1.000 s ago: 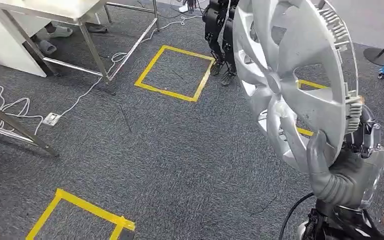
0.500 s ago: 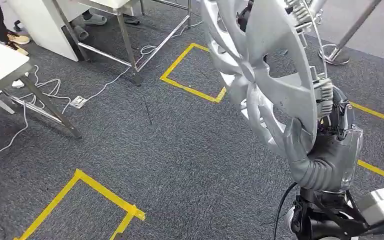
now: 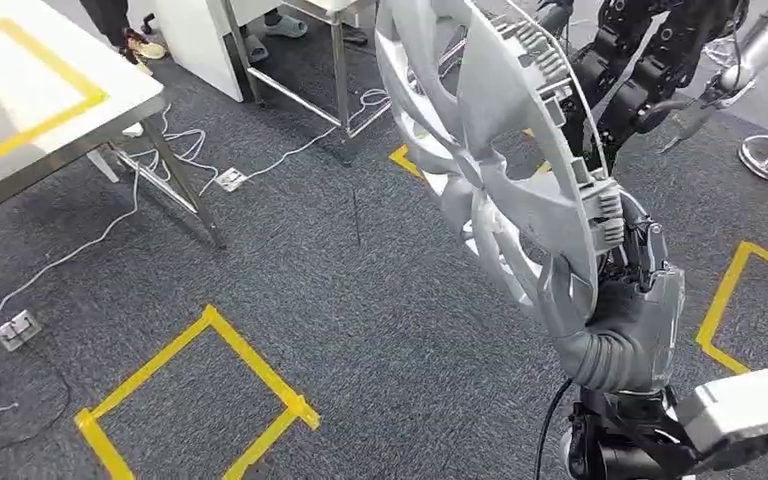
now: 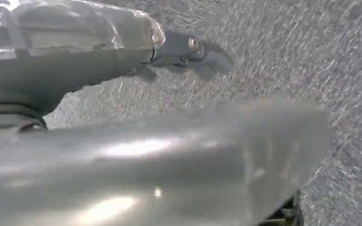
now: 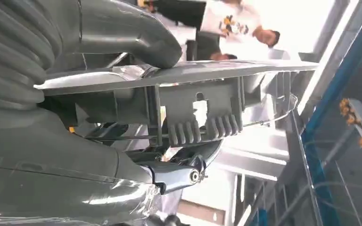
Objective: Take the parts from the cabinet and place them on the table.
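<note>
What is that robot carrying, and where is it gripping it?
A silver wheel cover, held upright by the right hand, which grips its lower rim, thumb on the front face. The left hand holds nothing.

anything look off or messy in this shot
Nothing looks damaged. The right hand grips the silver hubcap by its rim, upright. The one untidy thing is loose white cable trailing over the carpet beside the table, with a power strip.

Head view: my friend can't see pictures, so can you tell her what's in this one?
A robot's right hand holds up a big silver wheel cover by its rim, tilted on edge above dark grey carpet. Yellow tape squares mark the floor, and a white table with yellow tape stands at the upper left with cables beneath it.
</note>
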Controlling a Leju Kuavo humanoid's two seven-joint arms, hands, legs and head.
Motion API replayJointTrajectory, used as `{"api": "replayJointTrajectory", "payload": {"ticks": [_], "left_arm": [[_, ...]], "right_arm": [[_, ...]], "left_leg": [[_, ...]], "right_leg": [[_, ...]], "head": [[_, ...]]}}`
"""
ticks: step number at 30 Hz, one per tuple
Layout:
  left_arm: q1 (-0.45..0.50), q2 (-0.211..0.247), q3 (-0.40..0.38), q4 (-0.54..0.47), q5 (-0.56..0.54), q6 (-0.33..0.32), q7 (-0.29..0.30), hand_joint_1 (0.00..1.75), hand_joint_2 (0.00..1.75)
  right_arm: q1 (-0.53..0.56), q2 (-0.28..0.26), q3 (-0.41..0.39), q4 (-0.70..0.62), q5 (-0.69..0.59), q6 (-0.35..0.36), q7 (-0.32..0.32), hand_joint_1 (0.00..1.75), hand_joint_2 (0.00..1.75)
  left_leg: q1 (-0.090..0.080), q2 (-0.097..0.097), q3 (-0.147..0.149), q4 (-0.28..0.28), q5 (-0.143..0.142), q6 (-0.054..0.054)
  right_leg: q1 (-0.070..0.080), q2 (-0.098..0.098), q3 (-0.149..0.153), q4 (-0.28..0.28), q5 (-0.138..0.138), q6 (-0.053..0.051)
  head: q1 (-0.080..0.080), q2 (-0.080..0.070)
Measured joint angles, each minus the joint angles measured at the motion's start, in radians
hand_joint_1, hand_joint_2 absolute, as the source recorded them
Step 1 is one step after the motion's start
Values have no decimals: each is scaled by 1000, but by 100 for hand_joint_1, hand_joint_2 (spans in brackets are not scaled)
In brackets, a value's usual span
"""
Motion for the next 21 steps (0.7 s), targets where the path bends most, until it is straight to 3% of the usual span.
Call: {"api": "replayJointTrajectory", "payload": {"ticks": [1, 2, 3, 4, 6, 8, 9, 10, 11, 13, 15, 16, 17, 18, 20, 21], "left_arm": [[0, 2, 2, 0, 0, 1, 0, 0, 0], [0, 3, 2, 0, 0, 1, 1, 0, 0], [-2, 5, 3, 1, 0, 1, 1, 0, 0], [-2, 5, 3, 1, 0, 1, 1, 0, 0], [0, 5, 4, 1, 0, 0, 2, 0, 0], [2, 5, 4, 2, 0, 0, 8, 0, 0], [1, 6, 4, 2, 0, 0, 8, 0, 0], [1, 7, 4, 2, 0, 0, 8, 0, 0], [0, 6, 4, 2, 0, 0, 8, 0, 0], [2, 5, 4, 3, 0, -2, 3, 0, 0], [3, 6, 4, 3, 0, -3, -2, 0, 0], [1, 6, 4, 3, 0, -3, -6, 0, 0], [0, 6, 5, 4, 0, -3, -8, 0, 0], [-1, 6, 5, 4, 0, -3, -10, 0, 0], [-3, 4, 5, 4, 0, -3, -12, 0, 0], [-2, 5, 5, 4, 0, -3, -13, 0, 0]], "right_arm": [[1, 1, 3, 1, -1, 0, -2, 175, 175], [6, 2, 5, 1, 0, 1, -5, 175, 175], [7, 1, 6, 1, -1, 1, -9, 175, 175], [8, 2, 7, 1, -1, 0, -10, 175, 175], [10, 2, 9, 4, -2, 0, -10, 175, 175], [10, 2, 11, 6, -2, 1, -10, 175, 175], [10, 2, 12, 8, -2, 4, -10, 175, 175], [9, 2, 14, 9, -2, 7, -11, 175, 175], [7, 3, 16, 9, -2, 11, -11, 175, 175], [1, 6, 22, 12, -6, 20, -12, 175, 175], [-6, 12, 27, 18, -11, 27, -13, 175, 175], [-11, 15, 30, 21, -12, 30, -13, 175, 175], [-13, 15, 33, 25, -12, 32, -13, 175, 175], [-14, 16, 36, 27, -13, 32, -14, 175, 175], [-16, 18, 42, 34, -15, 35, -15, 175, 175], [-17, 18, 46, 38, -18, 35, -15, 175, 175]], "left_leg": [[-5, 70, -6, 13, -17, 0], [-6, 126, -19, 44, -46, -9], [-1, 138, -52, 114, -87, -18], [5, 134, -90, 194, -123, -25], [16, 127, -139, 288, -142, -38], [24, 131, -105, 217, -84, -49], [26, 149, -55, 127, -37, -53], [27, 184, -7, 43, -3, -55], [13, 228, 4, 25, -27, -44], [12, 215, -2, 21, -17, -14], [10, 198, -6, 20, -16, 0], [15, 184, -2, 16, -11, 8], [15, 174, -3, 16, -10, 11], [14, 163, -2, 16, -10, 18], [10, 138, -3, 16, -8, 23], [7, 125, -3, 16, -8, 24]], "right_leg": [[-3, -19, 8, -15, 8, 4], [-1, -26, 13, -26, 11, -1], [-2, -42, 13, -26, 12, -1], [-2, -56, 13, -23, 11, -1], [-3, -85, 13, -19, 6, 2], [-6, -108, 13, -11, -1, 8], [-9, -120, 13, -4, -8, 14], [-10, -129, 14, 4, -14, 21], [-4, -135, 12, 9, -20, 29], [-4, -144, 15, 16, -24, 37], [-7, -159, 19, 10, -23, 45], [-13, -139, 15, 14, -36, 56], [-15, -100, 10, 40, -59, 57], [-15, -70, -21, 114, -106, 57], [-12, -53, -99, 283, -177, 54], [-11, -52, -124, 332, -185, 51]], "head": [[-2, 0], [-13, 0], [-15, 0], [-16, 0], [-19, 0], [-20, 0], [-20, 0], [-22, 0], [-26, 0], [-20, 0], [-19, 0], [-19, 0], [-15, 0], [-11, 0], [-8, 0], [-7, 0]]}}
